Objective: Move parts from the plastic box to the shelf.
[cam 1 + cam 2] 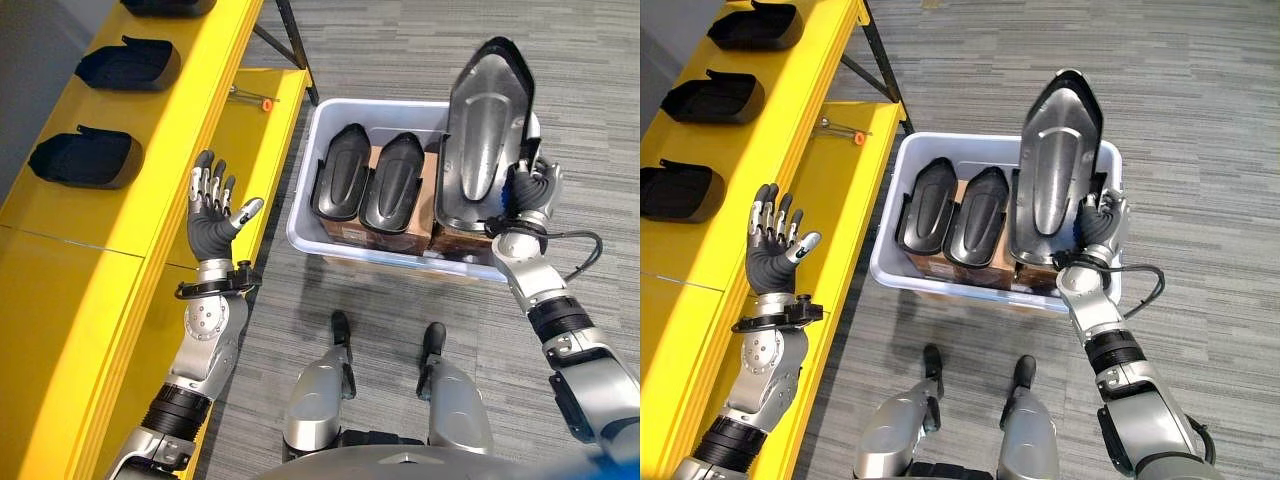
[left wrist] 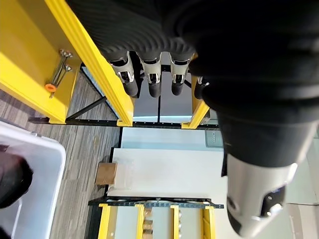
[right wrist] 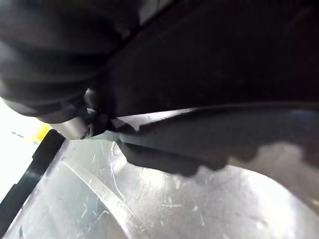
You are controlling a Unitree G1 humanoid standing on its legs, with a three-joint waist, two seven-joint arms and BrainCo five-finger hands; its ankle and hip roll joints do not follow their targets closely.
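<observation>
The yellow shelf (image 1: pixel 150 190) carries black parts (image 1: pixel 85 158). Beside it, the white plastic box (image 1: pixel 902 255) holds two more parts (image 1: pixel 977 228). The right hand (image 1: pixel 1092 226) grips a raised part (image 1: pixel 1052 170); the left hand (image 1: pixel 212 212) hovers open-fingered. No writing is readable. The left wrist view adds yellow racks (image 2: pixel 154 219) beyond.

The yellow shelf (image 1: pixel 150 170) runs along the robot's left. On its upper board lie black parts (image 1: pixel 88 158) in a row, one beyond another (image 1: pixel 130 63). On the lower board, toward the box, lies a small metal tool with an orange tip (image 1: pixel 252 97). The white box (image 1: pixel 330 245) stands on the grey carpet floor (image 1: pixel 400 50), just beside the shelf.
</observation>
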